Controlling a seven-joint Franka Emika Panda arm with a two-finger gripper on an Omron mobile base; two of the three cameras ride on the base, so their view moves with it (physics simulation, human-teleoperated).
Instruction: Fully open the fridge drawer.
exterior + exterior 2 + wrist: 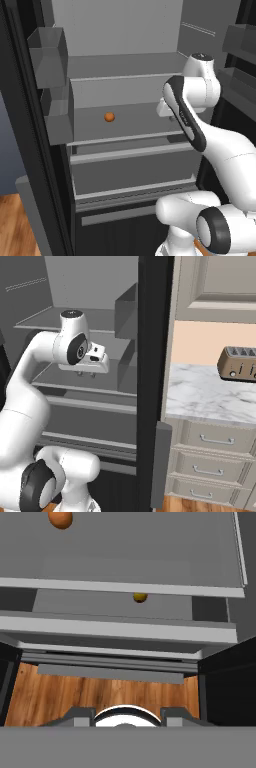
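Note:
The fridge drawer (132, 172) is the wide grey bin under the lower shelf; its pale top rim (120, 629) stands a little forward of the shelf edge. A small yellow item (140, 597) lies inside it. My gripper (86, 375) hangs in front of that shelf's edge, near the middle of its width, pointing down, higher than the drawer (90, 423) and apart from it. In the hand view the gripper (125, 714) is open, its dark fingertips (77, 714) spread wide with nothing between them. In the left base view my own arm covers the fingers.
An orange ball (109, 117) sits on the shelf above the drawer. Boxy door bins (50, 55) hang on the left door. A dark panel with a light bar (115, 215) lies below the drawer. To the right stand a marble counter (210, 396) and a toaster (237, 363).

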